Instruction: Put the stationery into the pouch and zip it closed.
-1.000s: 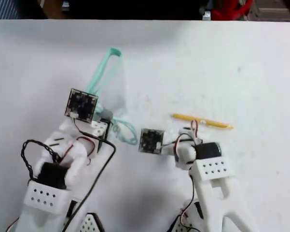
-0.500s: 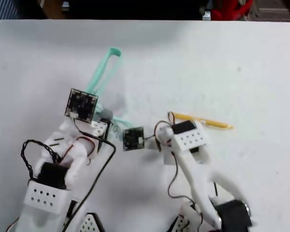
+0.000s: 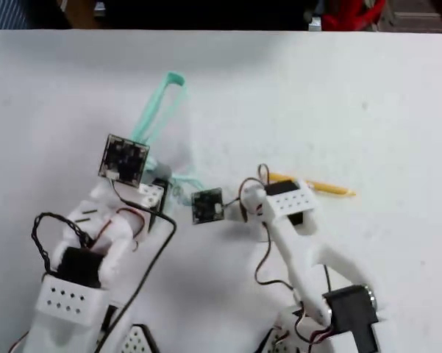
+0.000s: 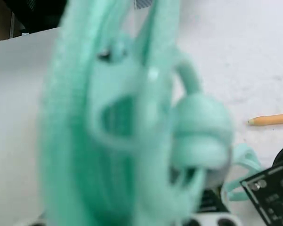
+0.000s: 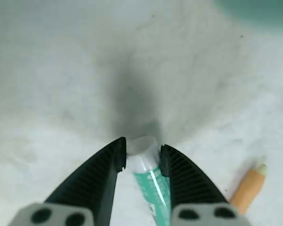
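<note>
The pouch in the left wrist view is a close teal blur, with its zip and contents unreadable. The pencil runs off that frame's edge. Right of centre in the high view, the right arm covers part of the pencil. In the right wrist view, the tube pinched by the right gripper is cut off at the edge, as is the pencil. What kind of tube it is cannot be told.

Your two arms are white printed plastic: the left arm is draped with a looping black cable and thin red wires, and the right arm has a black servo block and red-and-black wiring. Each wrist bears a small black square board, the left camera board and the right camera board, and each arm has a white plate dotted with rows of round holes. The right tool has black ribbed fingers on grey bases, each base with two dark holes.
</note>
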Available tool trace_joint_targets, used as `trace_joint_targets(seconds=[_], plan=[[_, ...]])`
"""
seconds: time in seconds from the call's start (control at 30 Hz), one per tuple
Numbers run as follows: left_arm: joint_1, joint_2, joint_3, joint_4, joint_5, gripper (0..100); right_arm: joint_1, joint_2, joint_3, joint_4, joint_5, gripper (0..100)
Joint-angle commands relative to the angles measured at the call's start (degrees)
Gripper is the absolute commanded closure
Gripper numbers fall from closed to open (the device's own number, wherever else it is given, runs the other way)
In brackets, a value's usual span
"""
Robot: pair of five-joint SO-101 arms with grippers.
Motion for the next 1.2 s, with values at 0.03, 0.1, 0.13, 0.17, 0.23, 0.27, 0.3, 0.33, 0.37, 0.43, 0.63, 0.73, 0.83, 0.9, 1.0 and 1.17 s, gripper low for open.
trace_joint_targets(seconds=[0.03,0.1,0.13,0.17,0.23,0.27,0.3,0.33,0.37,0.43,0.63,0.73,0.83,0.9,1.0,1.17], plan=[[-0.6,-0.8,-0.4,-1.5,0.5,88,6.5,-5.7,0.2,-1.4,0.7,83.7],[-0.6,-0.8,-0.4,-1.5,0.5,88,7.5,-8.3,0.4,0.0,0.9,76.6],[-0.6,-0.8,-0.4,-1.5,0.5,88,7.5,-9.5,0.3,1.1,1.0,74.9],[-0.6,-0.8,-0.4,-1.5,0.5,88,7.4,-10.3,0.3,2.0,1.0,74.8],[-0.7,-0.8,-0.4,-1.5,0.5,88,7.3,-11.3,0.2,3.3,1.2,76.2],[-0.7,-0.8,-0.4,-1.5,0.5,88,7.3,-11.4,0.1,3.7,2.4,76.9],[-0.7,-0.8,-0.4,-1.5,0.5,88,7.5,-11.4,0.0,4.2,4.3,77.7],[-0.7,-0.8,-0.4,-1.5,0.5,88,7.8,-11.5,0.0,4.9,6.3,78.4],[-0.7,-0.8,-0.4,-1.5,0.5,88,8.3,-11.5,0.0,5.8,8.0,78.9],[-0.7,-0.8,-0.4,-1.5,0.5,88,9.3,-11.3,0.0,6.9,10.6,79.7],[-0.7,-0.8,-0.4,-1.5,0.4,88,10.5,-11.2,0.3,6.8,13.2,79.7],[-0.8,-0.8,-0.4,-1.5,0.4,88,10.9,-10.9,0.4,6.7,15.5,79.7],[-0.8,-0.8,-0.4,-1.5,0.4,88,10.9,-7.4,0.4,5.0,15.5,79.7],[-0.8,-0.8,-0.4,-1.5,0.4,88,11.0,-4.0,0.4,2.2,15.4,79.7],[-0.8,-0.8,-0.4,-1.5,0.4,88,11.9,0.6,0.3,-2.2,15.4,82.4],[-0.6,-0.8,-0.3,-1.5,0.4,88,12.6,0.6,-0.3,-5.1,15.2,97.9]])
